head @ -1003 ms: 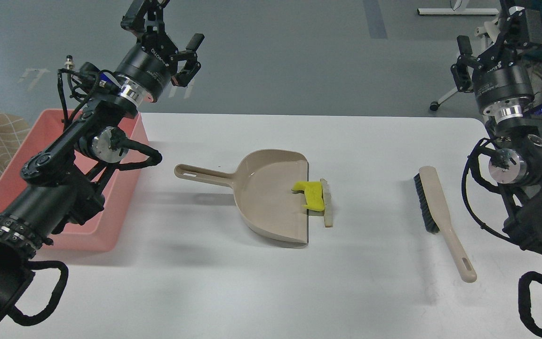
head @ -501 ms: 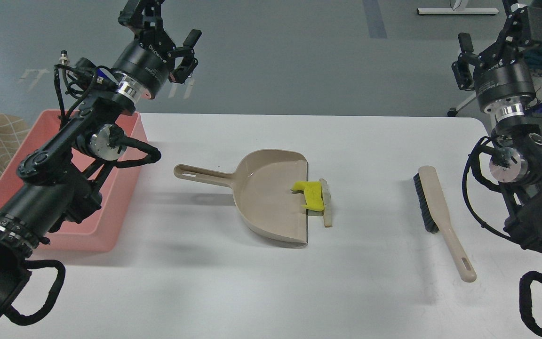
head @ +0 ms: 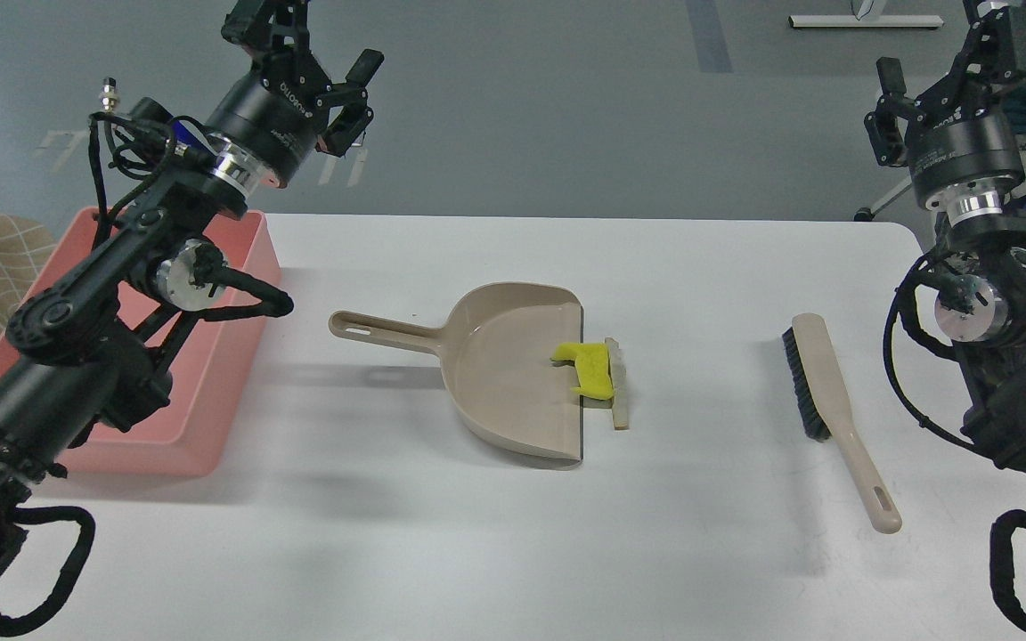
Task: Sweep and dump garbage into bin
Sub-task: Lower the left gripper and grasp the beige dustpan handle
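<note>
On the white table (head: 442, 552), nearest to farthest: the brush (head: 825, 392) lies flat at right, untouched, well apart from the beige dustpan (head: 513, 374) at centre. The garbage sits at the pan's open lip: the yellow sponge piece (head: 590, 369) straddles the edge, the bread slice (head: 620, 387) lies just outside, touching it. The pink bin (head: 237, 356) stands at left. Farther back, the left gripper (head: 317, 44) hangs raised, fingers spread, empty; the right gripper (head: 940, 62) is also aloft, fingers open, empty. Judgement: sweeping is not yet complete. Next move requires taking up the brush, steadying the pan handle, and pushing both scraps fully inside.
</note>
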Available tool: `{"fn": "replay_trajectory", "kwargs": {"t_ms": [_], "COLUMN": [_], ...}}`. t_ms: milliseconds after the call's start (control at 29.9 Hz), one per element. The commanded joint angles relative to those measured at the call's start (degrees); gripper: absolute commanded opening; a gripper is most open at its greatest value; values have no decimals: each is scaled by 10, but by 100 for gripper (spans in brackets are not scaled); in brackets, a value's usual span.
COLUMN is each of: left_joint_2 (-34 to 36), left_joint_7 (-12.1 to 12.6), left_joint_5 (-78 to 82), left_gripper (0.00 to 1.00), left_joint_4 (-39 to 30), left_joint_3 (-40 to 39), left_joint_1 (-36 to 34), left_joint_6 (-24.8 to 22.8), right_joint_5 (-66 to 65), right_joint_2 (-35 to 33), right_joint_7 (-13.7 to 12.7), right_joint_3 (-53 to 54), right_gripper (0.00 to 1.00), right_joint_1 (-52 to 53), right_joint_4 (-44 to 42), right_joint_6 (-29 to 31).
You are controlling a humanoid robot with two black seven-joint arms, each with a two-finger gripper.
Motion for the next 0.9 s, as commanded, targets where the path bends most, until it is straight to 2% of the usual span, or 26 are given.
{"fn": "replay_trajectory", "kwargs": {"t_ms": [0, 234, 401, 468, 568, 669, 769, 869], "left_joint_2": [51, 201, 242, 237, 219, 164, 130, 90], "left_joint_7": [0, 4, 6, 9, 12, 30, 38, 45], "left_joint_5": [60, 151, 237, 277, 313, 356, 382, 413], "left_gripper": [99, 99, 99, 99, 99, 99, 99, 99], "left_joint_4": [-90, -286, -369, -382, -386, -382, -373, -335], "left_joint_3": [0, -2, -4, -3, -2, -1, 15, 38], "left_joint_1": [44, 168, 254, 280, 319, 349, 357, 354], "left_joint_6": [17, 48, 102, 125, 130, 130, 131, 132], "right_joint_5": [0, 0, 0, 0, 0, 0, 0, 0], "right_joint_2": [-6, -6, -4, -4, -2, -2, -4, -5], "right_joint_7": [0, 0, 0, 0, 0, 0, 0, 0], "right_joint_3": [0, -14, -23, -24, -25, -25, -25, -25], "right_gripper": [100, 100, 100, 100, 100, 100, 100, 100], "right_joint_1": [0, 1, 2, 1, 1, 1, 0, 0], "right_joint_4": [1, 0, 1, 0, 0, 0, 0, 0], "right_joint_6": [0, -1, -9, -12, -12, -12, -12, -12]}}
